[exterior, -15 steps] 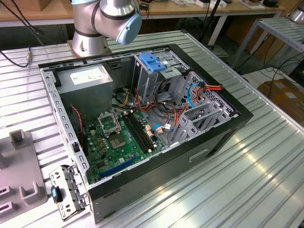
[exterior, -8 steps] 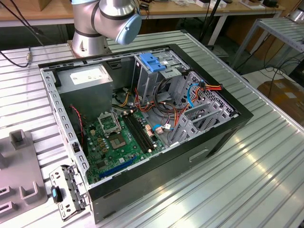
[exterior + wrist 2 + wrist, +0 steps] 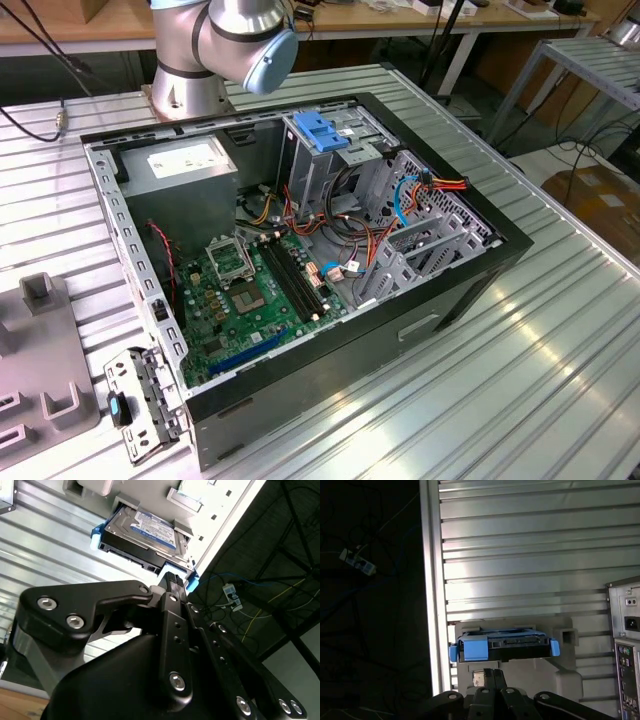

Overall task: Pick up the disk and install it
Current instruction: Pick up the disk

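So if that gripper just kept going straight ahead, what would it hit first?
Most likely the disk, lying in a grey holder straight ahead of the gripper; the gap is hard to judge.

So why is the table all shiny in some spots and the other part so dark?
In the exterior view, light glares off the ribbed metal table, while the inside of the computer case is shadowed. In the first wrist view, a bright streak lies across the table, and past its edge the floor is nearly black. In the second wrist view, the label on the disk catches the light.
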